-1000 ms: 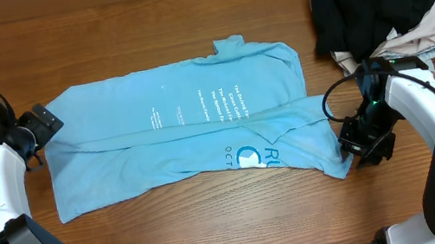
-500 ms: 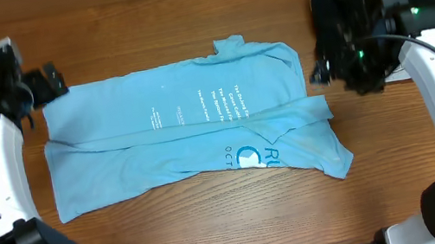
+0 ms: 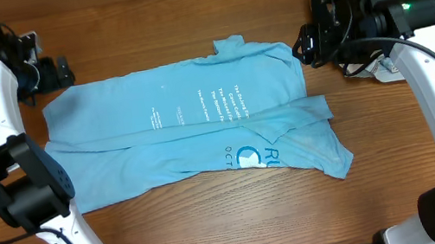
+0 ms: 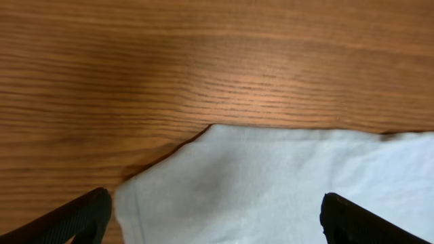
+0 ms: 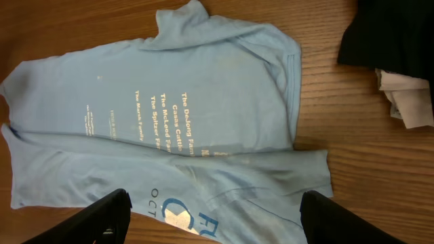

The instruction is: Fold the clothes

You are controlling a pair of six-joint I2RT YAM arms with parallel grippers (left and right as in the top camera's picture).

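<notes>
The clothes, a light blue T-shirt (image 3: 192, 126), lie spread flat across the table's middle with the near long edge folded up over the body. White small text (image 5: 169, 122) faces up, and part of a larger print (image 5: 183, 213) shows on the folded flap. My left gripper (image 3: 59, 73) hovers open at the shirt's far left corner, and that pale corner (image 4: 271, 183) lies between its fingers (image 4: 81, 217) without being pinched. My right gripper (image 3: 310, 42) hangs open, high over the shirt's far right corner. It holds nothing, and its fingertips (image 5: 102, 217) frame the shirt from above.
A black garment (image 5: 397, 30) lies heaped at the far right over pale folded garments (image 5: 407, 102), just right of the shirt, with the right arm (image 3: 410, 12) over them. Bare wooden table (image 3: 217, 227) runs along the near side.
The right gripper has opened, left the shirt's near right corner and moved up to the far right. The left arm has swung back to the shirt's far left corner.
</notes>
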